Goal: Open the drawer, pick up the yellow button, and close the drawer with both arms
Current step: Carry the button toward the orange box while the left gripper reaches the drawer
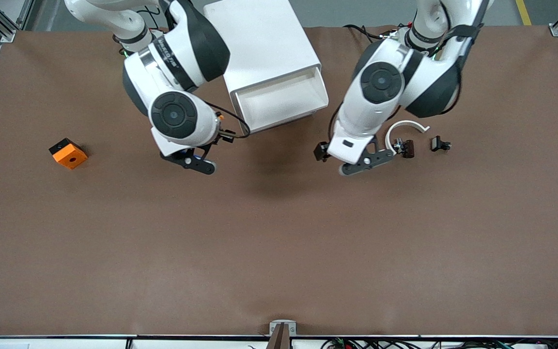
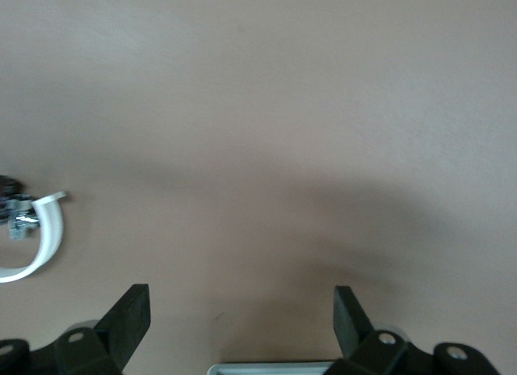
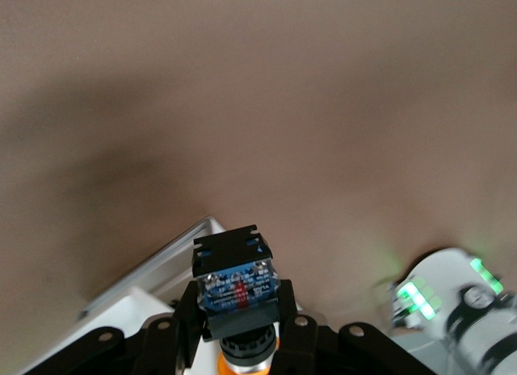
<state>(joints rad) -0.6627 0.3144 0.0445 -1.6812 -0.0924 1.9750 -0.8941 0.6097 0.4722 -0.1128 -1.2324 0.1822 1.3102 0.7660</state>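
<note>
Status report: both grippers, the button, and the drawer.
Right gripper shut on the button, over the table by the drawer. Left gripper open, empty, over bare table. Drawer open, nothing blocking it.

Bench (image 1: 279, 242): brown, matte surface carrying every loose item.
Orange block (image 1: 68, 153): square, with a hole in its top face and a black side; lies alone toward the right arm's end of the bench.
White arc (image 1: 406, 126): curved strip lying flat toward the left arm's end (image 2: 44, 238).
Dark clip (image 1: 405, 147): touching one end of the white arc, on its side nearer the front camera.
Second black clip (image 1: 440, 144): just beside the first, closer to the left arm's end of the bench, apart from the arc.
</note>
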